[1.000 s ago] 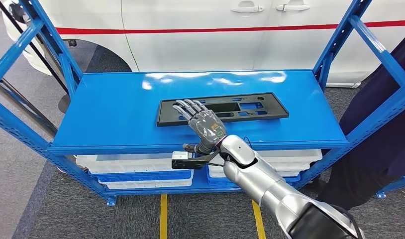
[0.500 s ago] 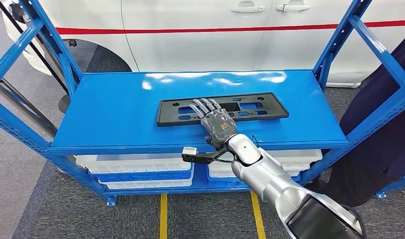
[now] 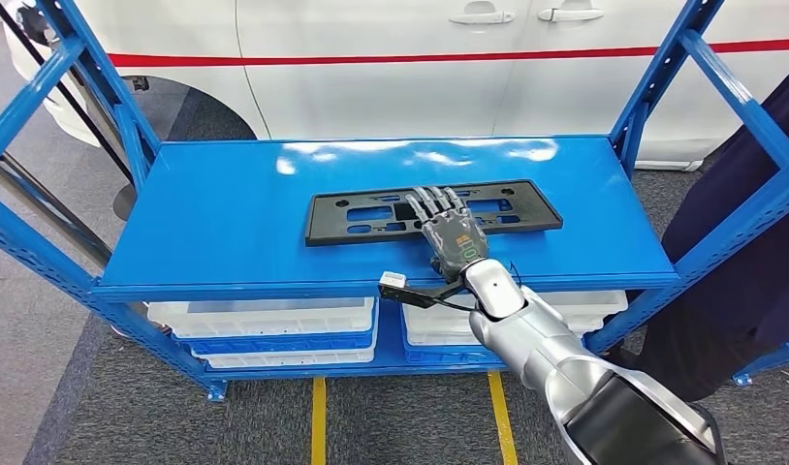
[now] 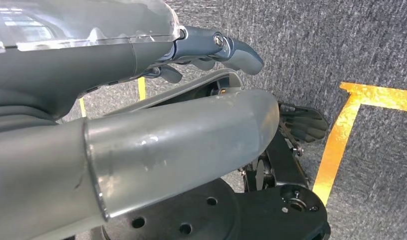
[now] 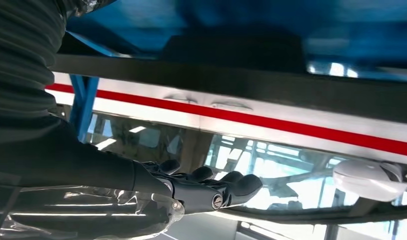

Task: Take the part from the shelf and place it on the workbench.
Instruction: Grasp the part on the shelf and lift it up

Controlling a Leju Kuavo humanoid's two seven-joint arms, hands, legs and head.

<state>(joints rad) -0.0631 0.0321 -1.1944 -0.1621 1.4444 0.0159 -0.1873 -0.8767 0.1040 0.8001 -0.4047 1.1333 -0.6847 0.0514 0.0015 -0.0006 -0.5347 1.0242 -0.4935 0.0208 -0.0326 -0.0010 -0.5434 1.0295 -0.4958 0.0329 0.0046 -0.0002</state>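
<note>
The part [image 3: 352,215] is a long, flat black plastic panel with cut-outs, lying on the blue top shelf [image 3: 226,213] right of centre. My right hand [image 3: 452,232] reaches in from the front and lies flat over the panel's middle, fingers stretched out and apart, gripping nothing. The right wrist view shows those fingers [image 5: 206,190] straight beside the panel's dark edge [image 5: 231,85]. My left hand [image 4: 211,47] hangs over the grey carpet with loosely bent fingers and holds nothing.
Blue uprights [image 3: 720,87] frame the shelf on both sides. White bins [image 3: 265,325] sit on the lower level. A white car [image 3: 420,68] stands behind the rack. A person in dark clothing [image 3: 749,242] stands at the right. Yellow lines [image 3: 318,417] mark the floor.
My right hand has slid to the right and further onto the panel, from near its left part to its middle. The panel has not moved.
</note>
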